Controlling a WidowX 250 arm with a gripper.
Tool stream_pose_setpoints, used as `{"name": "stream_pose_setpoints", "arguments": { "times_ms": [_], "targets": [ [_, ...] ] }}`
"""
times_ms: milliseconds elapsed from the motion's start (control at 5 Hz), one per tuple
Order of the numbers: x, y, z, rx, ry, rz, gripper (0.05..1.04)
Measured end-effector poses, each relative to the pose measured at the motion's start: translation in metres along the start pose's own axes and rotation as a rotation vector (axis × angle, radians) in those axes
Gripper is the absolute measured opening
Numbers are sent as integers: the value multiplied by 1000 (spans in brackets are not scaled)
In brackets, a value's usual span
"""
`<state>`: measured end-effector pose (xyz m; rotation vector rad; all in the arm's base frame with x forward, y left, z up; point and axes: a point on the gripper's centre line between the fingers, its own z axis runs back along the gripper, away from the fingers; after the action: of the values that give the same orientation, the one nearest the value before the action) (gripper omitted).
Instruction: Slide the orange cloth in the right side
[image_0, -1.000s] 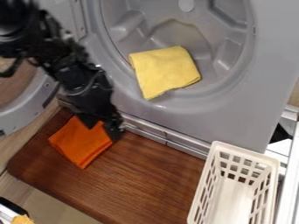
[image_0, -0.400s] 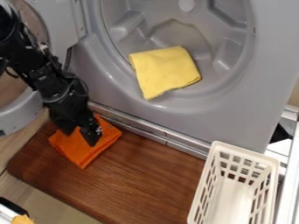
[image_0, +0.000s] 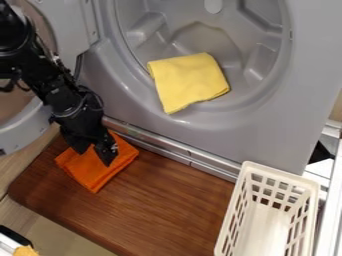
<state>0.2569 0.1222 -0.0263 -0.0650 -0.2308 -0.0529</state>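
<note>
My gripper (image_0: 95, 154) hangs at the left of the view, right over the orange cloth, its two fingers spread with cloth visible between them. The orange cloth (image_0: 95, 173) lies folded, roughly square, on the left part of the brown wooden board (image_0: 174, 206). Its upper part is partly hidden under the gripper. Whether the fingertips press on the cloth I cannot tell.
Behind the board stands a grey machine front (image_0: 200, 137) with a metal rail along its foot. A yellow cloth (image_0: 189, 82) lies in its round opening. A white slotted basket (image_0: 268, 220) stands at the board's right end. The open round door (image_0: 23, 130) is at left.
The gripper has moved left and slightly down, from the cloth's right edge to over its middle, uncovering its upper right corner. Since the latest earlier frame it has barely shifted. The cloth appears in place.
</note>
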Motion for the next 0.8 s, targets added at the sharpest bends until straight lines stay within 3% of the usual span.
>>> {"name": "stream_pose_setpoints", "arguments": {
  "times_ms": [800],
  "targets": [
    [3,7,-38,64,89,-23,999]
  ]
}}
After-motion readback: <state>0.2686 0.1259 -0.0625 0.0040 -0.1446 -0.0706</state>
